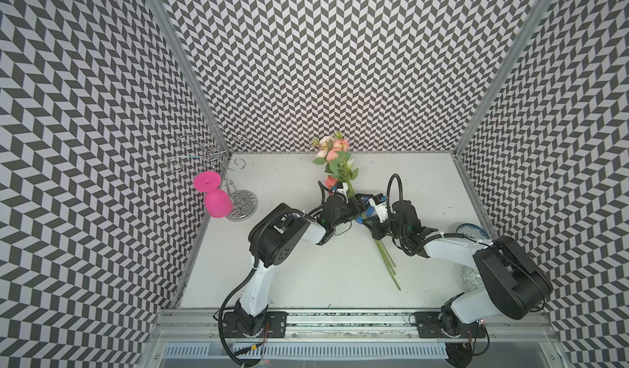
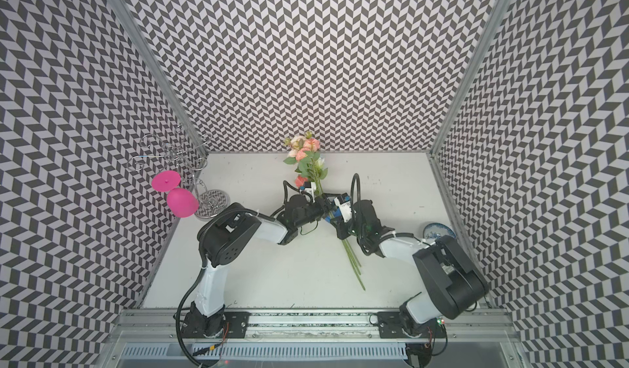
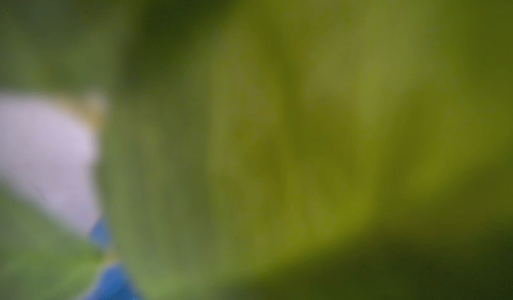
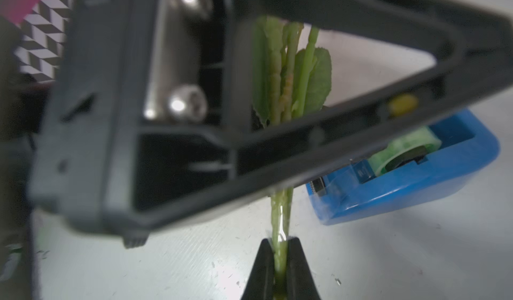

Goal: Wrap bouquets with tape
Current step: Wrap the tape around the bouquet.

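Observation:
The bouquet point(image 1: 335, 151) is held slanted above the white table point(image 1: 306, 274), pink and peach blooms at the back wall and green stems point(image 1: 388, 264) trailing toward the front. My right gripper point(image 4: 280, 257) is shut on the bundled stems point(image 4: 280, 215). My left gripper point(image 1: 357, 202) is at the stems just above it, near the leaves. Its black finger frame point(image 4: 361, 123) crosses the right wrist view, with stems passing behind it. Blurred green leaf point(image 3: 305, 132) fills the left wrist view and hides the jaws. The blue tape dispenser point(image 4: 416, 184) sits on the table beside the stems.
A pink goblet point(image 1: 218, 203) hangs upside down from a silver wire rack point(image 1: 240, 204) at the back left. Blue-and-white bowls point(image 1: 471, 231) sit at the right edge behind the right arm. Patterned walls close in three sides.

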Available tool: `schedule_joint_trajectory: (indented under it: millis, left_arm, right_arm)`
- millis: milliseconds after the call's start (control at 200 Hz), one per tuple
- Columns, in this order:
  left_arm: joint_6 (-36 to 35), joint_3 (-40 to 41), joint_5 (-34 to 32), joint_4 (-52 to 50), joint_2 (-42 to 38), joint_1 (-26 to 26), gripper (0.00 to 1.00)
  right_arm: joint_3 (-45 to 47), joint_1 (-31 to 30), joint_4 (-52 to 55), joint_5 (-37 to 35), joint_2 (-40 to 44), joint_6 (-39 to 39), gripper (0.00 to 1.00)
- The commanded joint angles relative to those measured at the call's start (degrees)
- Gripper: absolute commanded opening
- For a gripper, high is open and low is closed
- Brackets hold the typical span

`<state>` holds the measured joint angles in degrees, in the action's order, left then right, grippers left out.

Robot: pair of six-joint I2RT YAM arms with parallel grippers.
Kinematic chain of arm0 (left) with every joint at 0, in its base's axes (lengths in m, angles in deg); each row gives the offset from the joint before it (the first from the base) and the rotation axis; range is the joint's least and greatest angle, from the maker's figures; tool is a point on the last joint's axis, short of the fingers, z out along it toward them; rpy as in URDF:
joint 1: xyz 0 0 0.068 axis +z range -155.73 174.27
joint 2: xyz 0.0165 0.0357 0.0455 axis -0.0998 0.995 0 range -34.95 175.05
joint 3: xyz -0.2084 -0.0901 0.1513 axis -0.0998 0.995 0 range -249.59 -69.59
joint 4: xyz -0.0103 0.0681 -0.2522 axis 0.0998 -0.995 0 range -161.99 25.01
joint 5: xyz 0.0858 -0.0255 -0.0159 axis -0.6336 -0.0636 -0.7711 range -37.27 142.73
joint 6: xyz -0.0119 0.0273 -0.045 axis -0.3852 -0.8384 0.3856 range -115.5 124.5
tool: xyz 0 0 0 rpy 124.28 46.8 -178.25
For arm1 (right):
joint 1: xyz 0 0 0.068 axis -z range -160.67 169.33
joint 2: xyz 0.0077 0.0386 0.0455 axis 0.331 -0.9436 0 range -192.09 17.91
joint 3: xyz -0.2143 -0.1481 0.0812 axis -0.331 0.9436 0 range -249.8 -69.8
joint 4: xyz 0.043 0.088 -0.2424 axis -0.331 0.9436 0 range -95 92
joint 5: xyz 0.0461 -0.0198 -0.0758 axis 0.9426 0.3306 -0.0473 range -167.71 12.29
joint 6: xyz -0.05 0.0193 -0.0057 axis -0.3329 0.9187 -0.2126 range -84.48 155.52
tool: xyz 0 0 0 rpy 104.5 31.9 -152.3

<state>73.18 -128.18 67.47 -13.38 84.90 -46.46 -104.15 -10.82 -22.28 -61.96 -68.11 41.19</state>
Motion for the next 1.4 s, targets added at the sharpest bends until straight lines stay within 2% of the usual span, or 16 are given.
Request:
schedule_joint_trajectory:
  millis: [0,115,185,265,360,521,566,666,731,876,986,1106,1212,1272,1327,1397]
  left_arm:
    - [-6.11,-3.38,-1.13,-11.85,-2.17,-0.73,0.59]
    - [-6.58,-4.15,-2.10,-12.87,-2.44,-0.90,0.36]
    - [-7.02,-4.63,-1.70,-12.49,-2.44,-0.91,0.14]
    - [-7.50,-4.77,-1.32,-12.18,-2.38,-0.93,0.00]
    - [-8.09,-3.97,-0.90,-9.48,-2.72,-0.77,0.00]
    - [-9.40,-3.46,2.34,-3.47,-2.51,-0.07,0.00]
    - [-10.17,-3.51,3.39,-1.85,-2.47,0.04,0.00]
    - [-11.24,-3.40,6.82,2.43,-1.98,0.43,0.00]
    - [-11.01,-2.79,8.44,6.27,-1.68,0.72,0.00]
    - [-10.10,-2.99,11.57,11.67,-0.23,0.74,0.00]
    - [-7.77,-3.21,14.01,16.29,1.59,0.74,0.00]
    - [-6.52,-2.56,13.54,17.84,2.14,0.86,0.00]
    - [-7.28,-3.68,14.41,16.18,2.65,0.80,0.00]
    - [-7.69,-3.98,13.96,14.35,2.68,0.72,0.00]
    - [-8.74,-4.63,13.01,10.46,2.41,0.55,0.14]
    - [-11.57,-5.86,12.34,5.90,1.81,0.14,0.26]
  right_arm:
    - [-0.28,-3.61,-1.97,-11.14,1.29,-6.08,0.00]
    - [0.33,-4.13,-3.11,-10.57,0.67,-6.05,0.00]
    - [0.58,-4.13,-3.95,-9.65,0.02,-5.61,0.00]
    - [1.43,-3.67,-6.14,-8.05,-0.14,-4.53,0.08]
    - [1.69,-1.81,-6.93,-3.02,0.23,-3.68,0.22]
    - [3.43,4.08,-9.79,10.00,2.09,-1.24,0.46]
    - [3.58,5.90,-10.12,13.93,2.05,-0.79,0.49]
    - [2.60,10.23,-10.42,22.78,-0.32,0.64,0.50]
    - [1.55,12.35,-10.34,27.23,-2.84,1.86,0.48]
    - [0.56,14.05,-14.04,32.17,-6.61,4.35,0.45]
    - [-0.76,14.36,-13.95,33.59,-8.63,4.48,0.35]
    - [-0.66,14.76,-12.51,33.03,-9.34,3.90,0.29]
    - [-0.63,14.68,-10.42,29.23,-9.22,3.18,0.12]
    - [-0.74,14.22,-8.64,26.15,-8.32,1.82,0.07]
    - [-1.27,13.30,-6.21,22.22,-7.21,-0.06,0.04]
    - [-1.79,11.87,-3.96,18.36,-5.57,-2.38,0.01]
